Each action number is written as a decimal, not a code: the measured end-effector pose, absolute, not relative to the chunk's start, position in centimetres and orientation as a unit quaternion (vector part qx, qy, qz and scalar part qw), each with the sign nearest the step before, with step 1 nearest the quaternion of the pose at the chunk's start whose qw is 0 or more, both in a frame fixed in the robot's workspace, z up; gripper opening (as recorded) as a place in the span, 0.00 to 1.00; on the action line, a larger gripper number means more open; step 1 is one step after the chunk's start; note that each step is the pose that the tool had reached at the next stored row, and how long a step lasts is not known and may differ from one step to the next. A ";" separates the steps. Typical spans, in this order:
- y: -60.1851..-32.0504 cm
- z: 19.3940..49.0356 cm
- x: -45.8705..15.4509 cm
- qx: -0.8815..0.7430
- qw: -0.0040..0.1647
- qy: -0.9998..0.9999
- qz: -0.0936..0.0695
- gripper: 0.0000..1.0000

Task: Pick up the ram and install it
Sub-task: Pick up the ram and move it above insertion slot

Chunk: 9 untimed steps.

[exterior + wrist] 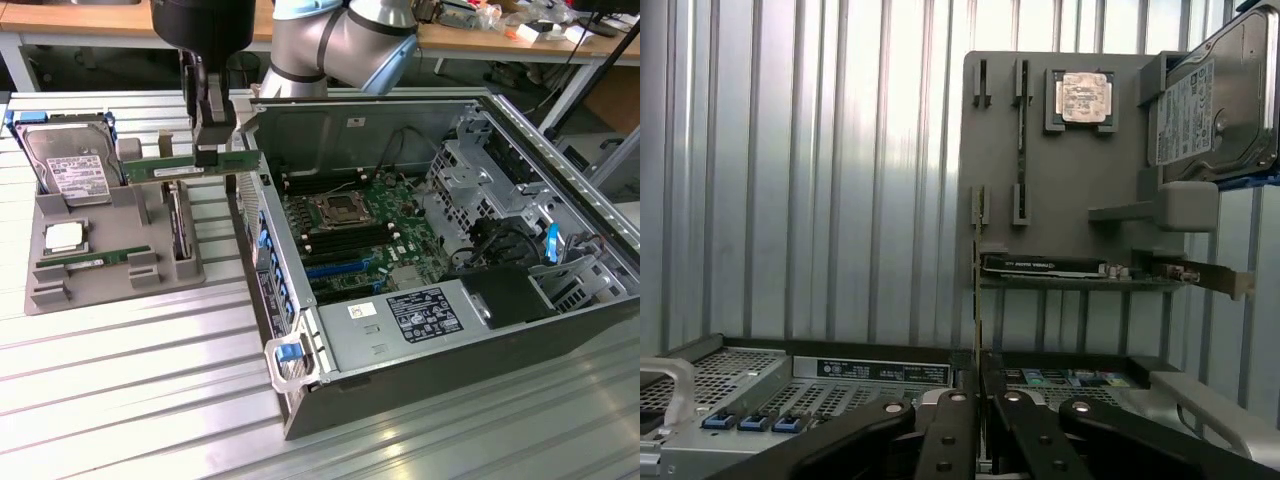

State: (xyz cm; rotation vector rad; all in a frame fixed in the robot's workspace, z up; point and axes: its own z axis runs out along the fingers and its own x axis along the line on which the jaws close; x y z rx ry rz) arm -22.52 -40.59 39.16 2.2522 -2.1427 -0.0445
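Note:
The ram [170, 169], a long green stick with a white label, hangs lengthwise in the air, held on edge. My gripper [207, 156] is shut on it near its middle. It hovers over the back right of the grey tray [110, 283], close to the open computer case's wall [262, 250]. In the wrist view the ram [976, 300] appears edge-on as a thin line rising from between my black fingers [945, 430]. The motherboard [350, 225] with its dark memory slots lies inside the case, to the exterior view's right of the ram.
On the tray lie a second green stick [95, 260], a square silver CPU [65, 237] and a hard drive [70, 165] standing at the back. The case holds drive cages [480, 180] and a power supply [400, 325]. Ribbed metal table all around.

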 end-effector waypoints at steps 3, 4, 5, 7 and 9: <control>-40.6 39.2 -22.0 0.724 0.017 -0.689 -0.014 0.13; -40.6 39.2 -21.8 0.724 0.017 -0.689 -0.014 0.13; -40.6 39.2 -21.7 0.724 0.017 -0.689 -0.014 0.13; -40.6 39.2 -21.4 0.724 0.017 -0.689 -0.014 0.13; -40.6 39.2 -21.2 0.724 0.017 -0.689 -0.014 0.13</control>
